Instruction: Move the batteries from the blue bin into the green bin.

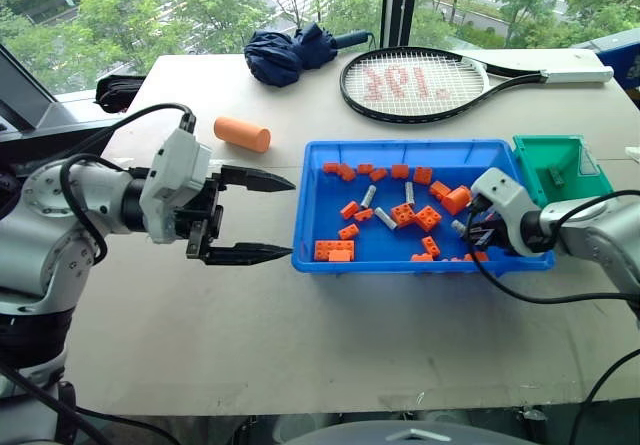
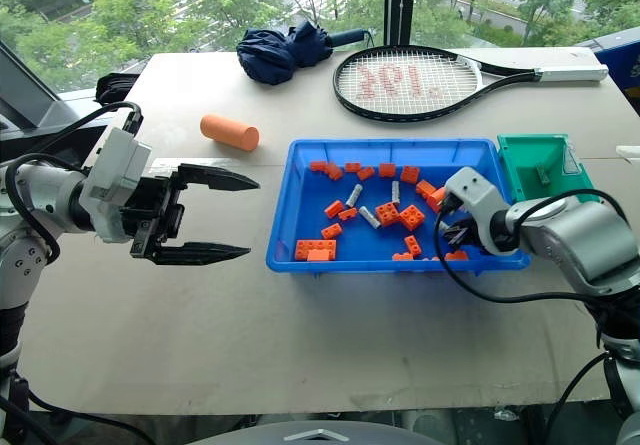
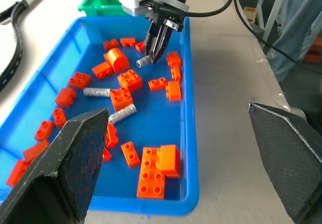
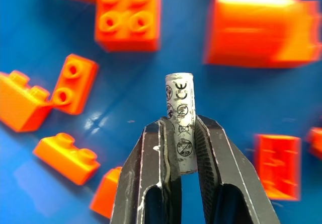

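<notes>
Silvery and stamped with small markings, a battery (image 4: 180,122) sits pinched between the closed fingers of the right gripper (image 3: 153,58) just above the floor of the blue bin (image 1: 320,252), among scattered orange bricks (image 1: 334,250). More batteries (image 3: 122,114) lie loose in the tray. Its neighbour, the green bin (image 1: 585,149), touches the far right corner. Over the table beside the tray, the left gripper (image 1: 262,217) hangs wide open and empty.

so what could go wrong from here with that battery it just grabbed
The right gripper pinches the battery by one half, the other end sticking out past the fingertips, so it could pivot or slip on the way to the green bin. Orange bricks crowd the blue bin around the gripper, so a low swing might knock them.
</notes>
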Motion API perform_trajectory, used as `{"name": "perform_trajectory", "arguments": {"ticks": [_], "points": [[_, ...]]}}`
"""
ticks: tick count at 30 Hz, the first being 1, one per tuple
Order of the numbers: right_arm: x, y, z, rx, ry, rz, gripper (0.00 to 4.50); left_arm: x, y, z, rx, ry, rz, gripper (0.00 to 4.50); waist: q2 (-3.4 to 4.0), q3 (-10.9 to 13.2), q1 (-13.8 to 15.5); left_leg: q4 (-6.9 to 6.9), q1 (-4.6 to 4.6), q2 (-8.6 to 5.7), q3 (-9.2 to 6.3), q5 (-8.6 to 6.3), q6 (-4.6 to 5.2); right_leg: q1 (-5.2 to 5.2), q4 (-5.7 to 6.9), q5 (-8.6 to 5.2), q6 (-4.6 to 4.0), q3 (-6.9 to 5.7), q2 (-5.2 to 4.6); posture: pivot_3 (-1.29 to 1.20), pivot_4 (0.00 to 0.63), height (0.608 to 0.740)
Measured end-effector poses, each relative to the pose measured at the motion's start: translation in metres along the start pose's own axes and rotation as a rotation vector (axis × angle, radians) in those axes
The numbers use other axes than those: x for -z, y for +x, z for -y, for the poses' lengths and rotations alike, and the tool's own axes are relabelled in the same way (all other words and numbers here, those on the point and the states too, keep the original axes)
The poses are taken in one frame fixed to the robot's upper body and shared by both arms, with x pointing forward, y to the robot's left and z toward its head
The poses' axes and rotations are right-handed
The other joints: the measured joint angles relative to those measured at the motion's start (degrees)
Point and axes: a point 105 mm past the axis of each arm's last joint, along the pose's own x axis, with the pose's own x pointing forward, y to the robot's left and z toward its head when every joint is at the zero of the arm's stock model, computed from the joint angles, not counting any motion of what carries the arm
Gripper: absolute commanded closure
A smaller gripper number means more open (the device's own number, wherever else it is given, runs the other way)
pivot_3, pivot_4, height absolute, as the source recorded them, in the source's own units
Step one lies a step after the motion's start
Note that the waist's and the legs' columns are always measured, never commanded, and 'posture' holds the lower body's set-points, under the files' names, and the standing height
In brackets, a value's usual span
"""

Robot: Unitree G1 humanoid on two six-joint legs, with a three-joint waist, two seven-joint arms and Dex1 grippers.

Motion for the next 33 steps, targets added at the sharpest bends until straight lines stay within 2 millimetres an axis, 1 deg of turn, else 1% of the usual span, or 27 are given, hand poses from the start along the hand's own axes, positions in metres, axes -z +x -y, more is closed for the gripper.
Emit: {"name": "perform_trajectory", "arguments": {"ticks": [2, 3, 5, 6, 7, 9, 10, 12, 15, 16, 17, 18, 19, 20, 21, 24, 26, 30, 31, 33], "points": [[-0.006, -0.022, 0.019, 0.077, 0.048, 0.036, 4.35, -0.007, 0.004, -0.006, -0.027, -0.008, 0.049, 0.0, 0.0, 0.0, 0.0, 0.01, -0.04, 0.0, -0.04, 0.0, 0.0, -0.02, 0.0, 0.0, 0.0, -0.05, 0.0, 0.0, 0.15, 0.74], [-0.009, -0.028, 0.023, 0.096, 0.057, 0.048, 4.35, -0.009, 0.005, -0.007, -0.034, -0.012, 0.06, 0.0, 0.0, 0.0, -0.1, 0.01, -0.03, 0.0, -0.03, 0.0, 0.0, -0.02, 0.01, 0.0, 0.0, -0.03, 0.0, 0.0, 0.15, 0.74], [-0.013, -0.047, 0.037, 0.162, 0.092, 0.077, 4.35, -0.017, 0.011, -0.013, -0.053, -0.019, 0.11, 0.0, 0.01, 0.0, 0.0, 0.03, -0.06, 0.0, -0.03, 0.0, 0.0, -0.04, 0.02, 0.0, 0.0, -0.04, 0.0, 0.0, 0.15, 0.74], [-0.015, -0.062, 0.049, 0.217, 0.108, 0.098, 4.35, -0.023, 0.016, -0.017, -0.061, -0.031, 0.14, 0.0, 0.01, 0.0, 0.0, 0.03, -0.07, 0.0, -0.03, 0.0, 0.0, -0.04, 0.02, 0.0, 0.0, -0.04, -0.01, 0.0, 0.15, 0.74], [-0.015, -0.069, 0.056, 0.25, 0.119, 0.103, 4.35, -0.025, 0.018, -0.019, -0.063, -0.033, 0.152, 0.0, 0.0, 0.0, 0.0, 0.05, -0.07, 0.0, -0.04, 0.0, 0.0, -0.03, 0.02, 0.0, 0.01, -0.06, -0.02, 0.0, 0.15, 0.74], [-0.01, -0.089, 0.086, 0.378, 0.158, 0.109, 4.35, -0.03, 0.025, -0.028, -0.09, -0.052, 0.173, 0.0, -0.02, 0.0, 0.0, 0.08, -0.06, -0.03, -0.01, 0.0, 0.0, 0.0, 0.02, 0.01, 0.01, -0.05, -0.03, 0.0, 0.15, 0.74], [-0.008, -0.092, 0.092, 0.403, 0.17, 0.114, 4.35, -0.03, 0.026, -0.03, -0.098, -0.059, 0.172, 0.0, -0.02, 0.0, -0.1, 0.08, -0.05, -0.03, 0.0, 0.0, 0.0, 0.0, 0.03, 0.0, 0.01, -0.02, -0.03, 0.0, 0.15, 0.74], [-0.002, -0.092, 0.103, 0.426, 0.195, 0.111, 4.35, -0.03, 0.03, -0.033, -0.102, -0.074, 0.168, 0.0, -0.02, 0.0, -0.5, 0.08, -0.01, -0.02, 0.06, 0.01, 0.0, -0.01, 0.08, 0.0, 0.01, 0.07, 0.0, 0.0, 0.15, 0.74], [0.007, -0.082, 0.114, 0.425, 0.213, 0.1, 4.35, -0.03, 0.032, -0.038, -0.119, -0.088, 0.168, 0.0, -0.01, 0.0, -1.2, 0.08, -0.03, -0.01, 0.07, 0.02, -0.02, -0.07, 0.12, 0.0, 0.01, 0.1, 0.0, 0.0, 0.15, 0.74], [0.009, -0.079, 0.117, 0.425, 0.211, 0.1, 3.5, -0.03, 0.032, -0.04, -0.125, -0.091, 0.167, 0.0, -0.01, 0.0, -1.4, 0.08, -0.03, -0.01, 0.07, 0.02, -0.02, -0.07, 0.12, 0.0, 0.01, 0.1, 0.0, 0.0, 0.15, 0.74], [0.011, -0.076, 0.12, 0.429, 0.208, 0.095, 3.08, -0.03, 0.032, -0.041, -0.126, -0.093, 0.164, 0.0, -0.01, 0.0, -1.5, 0.08, -0.04, -0.01, 0.08, 0.02, -0.02, -0.08, 0.11, 0.0, 0.01, 0.11, 0.0, 0.0, 0.15, 0.74], [0.013, -0.074, 0.122, 0.43, 0.205, 0.096, 2.75, -0.03, 0.032, -0.041, -0.126, -0.093, 0.159, 0.0, -0.01, 0.0, -1.5, 0.08, -0.05, -0.01, 0.08, 0.02, -0.02, -0.09, 0.1, 0.0, 0.01, 0.12, 0.0, 0.0, 0.15, 0.74], [0.014, -0.073, 0.124, 0.431, 0.205, 0.1, 2.05, -0.029, 0.033, -0.041, -0.126, -0.095, 0.155, 0.0, -0.01, 0.0, -1.5, 0.08, -0.05, -0.01, 0.08, 0.02, -0.02, -0.09, 0.09, 0.0, 0.01, 0.11, 0.0, 0.0, 0.15, 0.74], [0.014, -0.072, 0.126, 0.433, 0.203, 0.104, 1.68, -0.028, 0.032, -0.041, -0.128, -0.098, 0.149, 0.0, -0.01, 0.0, -1.5, 0.08, -0.06, -0.01, 0.07, 0.02, -0.02, -0.09, 0.09, 0.0, 0.01, 0.1, 0.0, 0.0, 0.15, 0.74], [0.012, -0.071, 0.126, 0.43, 0.197, 0.115, 1.14, -0.027, 0.032, -0.041, -0.128, -0.101, 0.143, 0.0, -0.01, 0.0, -1.5, 0.08, -0.06, -0.01, 0.07, 0.02, -0.02, -0.09, 0.09, 0.0, 0.01, 0.1, 0.0, 0.0, 0.15, 0.74], [0.008, -0.071, 0.125, 0.422, 0.181, 0.133, 0.05, -0.018, 0.028, -0.038, -0.125, -0.124, 0.119, 0.0, 0.0, 0.0, -1.5, 0.08, -0.06, -0.01, 0.07, 0.02, -0.02, -0.1, 0.09, 0.0, 0.01, 0.11, 0.01, 0.0, 0.15, 0.74], [0.004, -0.07, 0.121, 0.405, 0.167, 0.145, 0.05, -0.012, 0.026, -0.036, -0.127, -0.14, 0.104, 0.0, 0.0, 0.0, -1.5, 0.08, -0.06, -0.01, 0.06, 0.02, -0.02, -0.1, 0.09, 0.0, 0.01, 0.1, 0.02, 0.0, 0.15, 0.74], [-0.022, -0.059, 0.09, 0.264, 0.087, 0.237, 0.05, 0.0, 0.016, -0.033, -0.144, -0.149, 0.049, 0.0, 0.01, 0.0, -1.6, 0.07, -0.05, 0.01, 0.06, 0.02, -0.02, -0.11, 0.09, 0.0, 0.01, 0.12, 0.03, 0.0, 0.15, 0.74], [-0.031, -0.054, 0.078, 0.21, 0.063, 0.27, 0.05, 0.004, 0.013, -0.033, -0.151, -0.153, 0.035, 0.0, 0.01, 0.0, -1.6, 0.05, -0.05, 0.01, 0.06, 0.02, -0.02, -0.11, 0.08, 0.0, 0.01, 0.12, 0.03, 0.0, 0.15, 0.74], [-0.047, -0.044, 0.045, 0.074, 0.006, 0.328, 0.05, 0.016, 0.006, -0.032, -0.173, -0.17, 0.006, 0.0, 0.02, 0.0, -1.6, 0.04, -0.04, 0.02, 0.05, 0.02, -0.02, -0.1, 0.09, 0.0, 0.01, 0.11, 0.03, 0.0, 0.15, 0.74]]}}
